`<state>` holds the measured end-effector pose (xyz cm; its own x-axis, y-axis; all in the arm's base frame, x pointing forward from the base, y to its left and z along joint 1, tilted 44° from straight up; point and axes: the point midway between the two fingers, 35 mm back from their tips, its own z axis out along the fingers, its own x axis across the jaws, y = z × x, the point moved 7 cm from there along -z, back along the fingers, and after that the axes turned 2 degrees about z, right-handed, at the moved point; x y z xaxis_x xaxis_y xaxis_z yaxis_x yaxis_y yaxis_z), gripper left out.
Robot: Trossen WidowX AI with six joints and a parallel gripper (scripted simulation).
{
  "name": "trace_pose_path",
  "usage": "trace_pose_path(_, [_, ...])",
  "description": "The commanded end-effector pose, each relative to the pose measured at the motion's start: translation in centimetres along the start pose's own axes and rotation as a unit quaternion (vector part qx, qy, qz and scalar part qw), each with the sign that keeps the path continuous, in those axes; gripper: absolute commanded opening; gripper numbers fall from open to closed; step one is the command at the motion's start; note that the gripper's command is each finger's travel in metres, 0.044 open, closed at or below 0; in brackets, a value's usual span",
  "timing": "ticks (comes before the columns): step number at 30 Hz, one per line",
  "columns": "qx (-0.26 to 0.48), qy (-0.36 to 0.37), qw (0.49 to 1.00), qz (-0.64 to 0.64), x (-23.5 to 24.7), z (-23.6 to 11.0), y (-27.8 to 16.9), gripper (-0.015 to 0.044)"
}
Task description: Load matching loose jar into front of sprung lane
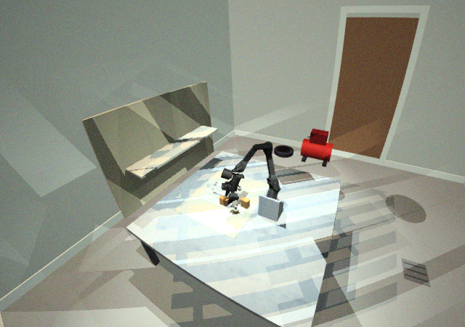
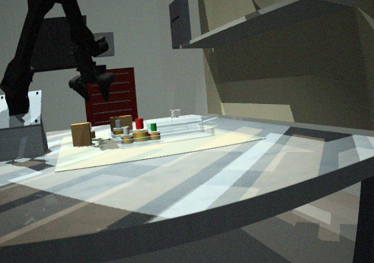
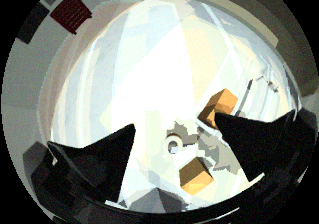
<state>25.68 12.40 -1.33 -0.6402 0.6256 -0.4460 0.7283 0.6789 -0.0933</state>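
My gripper (image 2: 93, 97) (image 3: 175, 123) (image 1: 232, 195) is open and empty and points down over the cream mat (image 2: 181, 146). In the wrist view a small grey-topped jar (image 3: 174, 144) (image 1: 235, 211) stands right below the fingers, between two wooden blocks (image 3: 221, 107) (image 3: 195, 178). In the exterior view several tan jars stand together at the left end of the clear lane (image 2: 184, 124): two with grey lids (image 2: 118, 123) (image 2: 125, 130), one with a red lid (image 2: 139, 123) and one with a green lid (image 2: 153, 126). I cannot tell which jar stands inside the lane.
Two wooden blocks (image 2: 80, 134) (image 2: 122, 120) (image 1: 224, 200) (image 1: 245, 202) stand on the mat beside the jars. The arm's grey base box (image 2: 21, 139) (image 1: 269, 207) stands close by. A wall shelf (image 2: 256, 15) (image 1: 168, 154) runs along one table edge.
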Motion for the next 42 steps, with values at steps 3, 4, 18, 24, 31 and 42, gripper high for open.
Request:
trace_pose_path(3, [0.177,-0.103,0.922,0.329,1.3,1.4,-1.8,0.0440])
trace_pose_path(4, [0.179,-0.110,0.913,0.350,1.3,1.4,-1.9,0.0440])
trace_pose_path(18, [0.182,-0.116,0.907,0.361,1.4,1.4,-2.0,0.0440])
trace_pose_path(24, [0.182,-0.116,0.907,0.361,1.1,1.6,-2.2,0.0440])
trace_pose_path(31, [0.182,-0.117,0.907,0.361,0.9,3.4,-3.1,0.0440])
trace_pose_path(42, [0.182,-0.118,0.907,0.361,0.8,6.1,-4.3,0.0440])
